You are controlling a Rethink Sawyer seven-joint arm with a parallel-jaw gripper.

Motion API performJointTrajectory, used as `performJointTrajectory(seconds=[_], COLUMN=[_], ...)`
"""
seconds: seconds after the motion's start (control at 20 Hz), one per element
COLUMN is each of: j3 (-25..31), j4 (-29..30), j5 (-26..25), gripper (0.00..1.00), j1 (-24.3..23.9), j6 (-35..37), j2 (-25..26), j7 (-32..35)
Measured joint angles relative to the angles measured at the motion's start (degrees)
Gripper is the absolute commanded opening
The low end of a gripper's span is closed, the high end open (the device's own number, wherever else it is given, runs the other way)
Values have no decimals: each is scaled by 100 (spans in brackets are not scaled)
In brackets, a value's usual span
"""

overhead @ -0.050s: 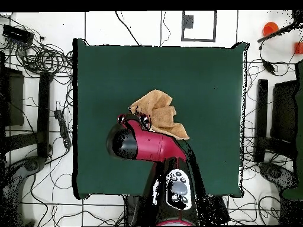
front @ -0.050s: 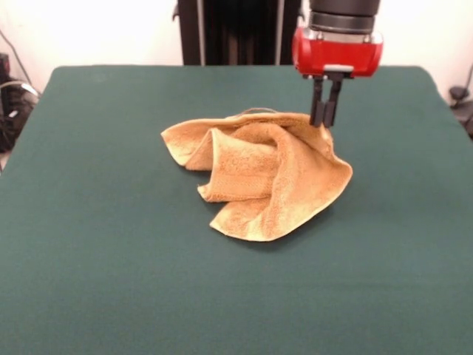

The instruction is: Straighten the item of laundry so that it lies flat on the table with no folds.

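The towel [front @ -0.050s: 259,177] is seen lying crumpled near the middle of the green surface [front @ -0.050s: 111,281], a little toward the far side in the front view. It is not flat: several folds are stacked over one another, with a rolled flap standing up through the centre and a broad lobe draped down toward the near right. A pointed corner is turned toward the near edge, and another rounded edge is spread out to the left. A border band can be made out along the lower right hem. No label can be made out.

The end effector [front @ -0.050s: 325,111] is lowered from above at the towel's far right corner. Its two dark fingers [front @ -0.050s: 317,103] are held close together, nearly parallel and pointing straight down, with their tips at the cloth's upper edge. The fabric is raised slightly at that point, and the fingers appear to be clenched on a pinch of the towel there, though the contact itself is partly hidden by the cloth.

In the overhead view, the towel [overhead @ -0.050s: 160,112] is shown just beyond the red wrist [overhead @ -0.050s: 148,145], which covers part of it. The surface [overhead @ -0.050s: 207,77] around the cloth is otherwise bare green felt. Cables [overhead @ -0.050s: 41,59] are strewn on the floor around the surface.
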Motion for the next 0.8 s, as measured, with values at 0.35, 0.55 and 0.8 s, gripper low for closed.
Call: performJointTrajectory(seconds=[0.35, 0.55, 0.8], j3=[-38, -38, -39], j4=[180, 420, 771], j5=[160, 229, 376], gripper=[0, 0, 0], j1=[96, 90, 97], j6=[-167, -651, -1229], j2=[11, 96, 234], j7=[4, 77, 397])
